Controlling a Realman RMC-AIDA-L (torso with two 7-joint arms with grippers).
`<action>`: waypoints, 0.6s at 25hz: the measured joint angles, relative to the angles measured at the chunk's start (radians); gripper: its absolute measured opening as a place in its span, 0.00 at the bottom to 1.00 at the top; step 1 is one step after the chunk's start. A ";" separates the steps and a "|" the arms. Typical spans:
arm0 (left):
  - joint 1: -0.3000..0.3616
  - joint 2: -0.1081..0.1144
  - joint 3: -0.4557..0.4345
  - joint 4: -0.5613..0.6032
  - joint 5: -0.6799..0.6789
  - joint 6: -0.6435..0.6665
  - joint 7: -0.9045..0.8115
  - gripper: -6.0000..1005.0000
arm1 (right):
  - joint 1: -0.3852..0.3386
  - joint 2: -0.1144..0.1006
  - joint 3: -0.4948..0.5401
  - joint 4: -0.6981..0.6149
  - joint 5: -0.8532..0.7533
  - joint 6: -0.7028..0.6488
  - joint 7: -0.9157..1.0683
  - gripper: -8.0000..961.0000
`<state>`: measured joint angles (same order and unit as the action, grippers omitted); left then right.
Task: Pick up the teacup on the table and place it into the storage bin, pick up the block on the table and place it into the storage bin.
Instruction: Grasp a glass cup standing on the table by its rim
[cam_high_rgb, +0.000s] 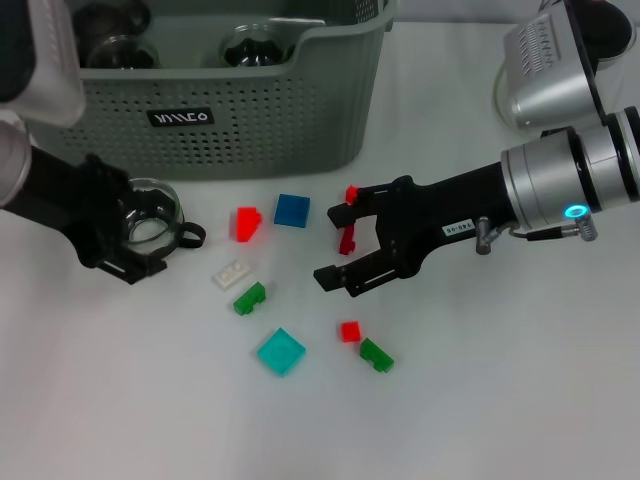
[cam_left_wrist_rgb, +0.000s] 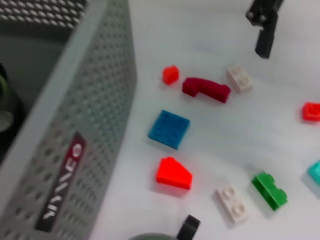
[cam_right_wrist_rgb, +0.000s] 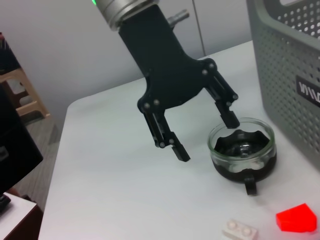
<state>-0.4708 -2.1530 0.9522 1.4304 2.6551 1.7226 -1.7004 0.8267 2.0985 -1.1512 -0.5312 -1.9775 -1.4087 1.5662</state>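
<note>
stood upright, teacup (cam_high_rgb: 152, 215) handle toward the blocks, on white worktop (cam_high_rgb: 480, 400); left gripper (cam_right_wrist_rgb: 205, 134) spread open beside it.

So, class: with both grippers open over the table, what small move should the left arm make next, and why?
Probably lower the left gripper and close on the teacup. Its fingers are open, one already over the cup's rim, and the cup sits on the table beside the storage bin. The right gripper hovers open over the blocks.

The white table (cam_high_rgb: 520, 400) carries the storage bin (cam_high_rgb: 250, 120), a teacup (cam_high_rgb: 150, 215) and scattered blocks (cam_high_rgb: 281, 351).
</note>
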 joint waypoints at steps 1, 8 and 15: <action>0.000 -0.004 0.012 -0.001 0.015 -0.002 -0.001 0.77 | 0.001 0.000 -0.001 0.000 0.000 -0.002 -0.001 0.99; -0.001 -0.017 0.066 0.007 0.053 -0.021 -0.025 0.76 | 0.012 0.000 -0.004 0.000 0.000 0.000 0.005 0.99; 0.003 -0.017 0.120 -0.014 0.097 -0.090 -0.047 0.74 | 0.014 0.000 -0.004 0.000 -0.001 0.002 0.006 0.98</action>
<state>-0.4681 -2.1701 1.0726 1.4169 2.7524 1.6330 -1.7477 0.8407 2.0985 -1.1551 -0.5308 -1.9780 -1.4067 1.5719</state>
